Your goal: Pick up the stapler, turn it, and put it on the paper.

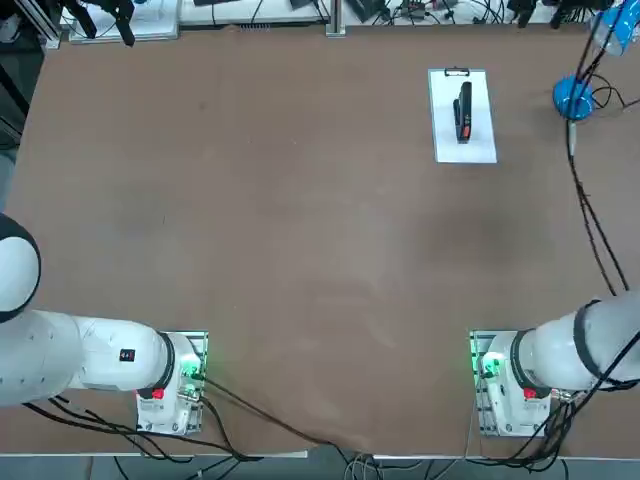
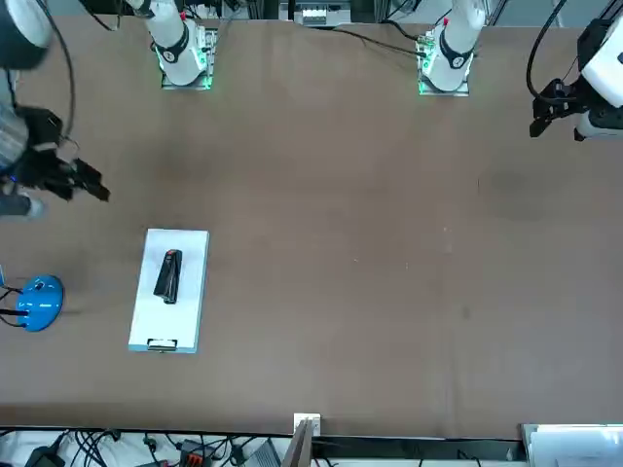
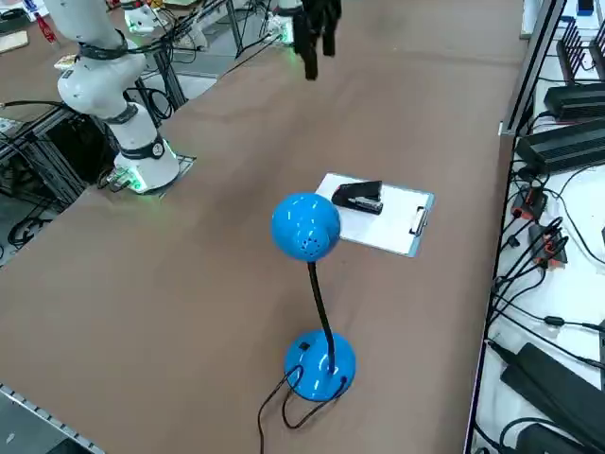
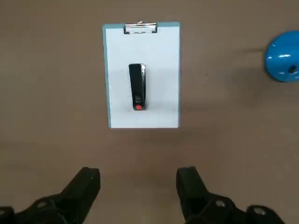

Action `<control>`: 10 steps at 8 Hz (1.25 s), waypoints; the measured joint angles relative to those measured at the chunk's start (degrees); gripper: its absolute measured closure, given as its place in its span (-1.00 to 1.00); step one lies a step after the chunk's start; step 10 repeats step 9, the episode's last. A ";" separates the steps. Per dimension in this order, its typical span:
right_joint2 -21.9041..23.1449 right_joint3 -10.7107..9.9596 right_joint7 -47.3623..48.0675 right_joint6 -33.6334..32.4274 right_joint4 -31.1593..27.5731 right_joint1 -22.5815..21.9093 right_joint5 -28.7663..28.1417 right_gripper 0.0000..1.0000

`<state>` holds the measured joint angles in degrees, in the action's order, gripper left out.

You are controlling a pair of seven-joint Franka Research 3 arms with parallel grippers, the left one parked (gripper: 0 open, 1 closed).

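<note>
Right claw [image 4: 138, 170] wide open, empty, above the worktop [image 4: 46, 116] on the robot's side of the clipboard [image 4: 107, 79]

Black stapler [image 4: 138, 86] lies on the clipboard's paper [image 4: 163, 93], red mark away from the clip [image 4: 140, 29]. Right of the clipboard stands a blue lamp [image 3: 312, 364].

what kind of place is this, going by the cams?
Looks like a robotics lab or test bench: two white robot arms mounted at a big brown table, cables and black boxes on a side bench, and the right gripper open near a clipboard.

Robotics lab, two white arms [image 1: 80, 350]
</note>
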<state>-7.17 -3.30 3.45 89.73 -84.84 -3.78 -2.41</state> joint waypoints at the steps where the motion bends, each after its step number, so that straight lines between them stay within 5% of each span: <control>1: 1.31 0.50 -0.02 -1.17 0.09 1.21 0.14 -1.00; 5: 9.19 3.08 -0.55 -1.96 -7.34 4.45 1.44 -1.00; 10: 10.38 0.62 -2.29 -1.83 -9.23 2.79 2.35 -1.00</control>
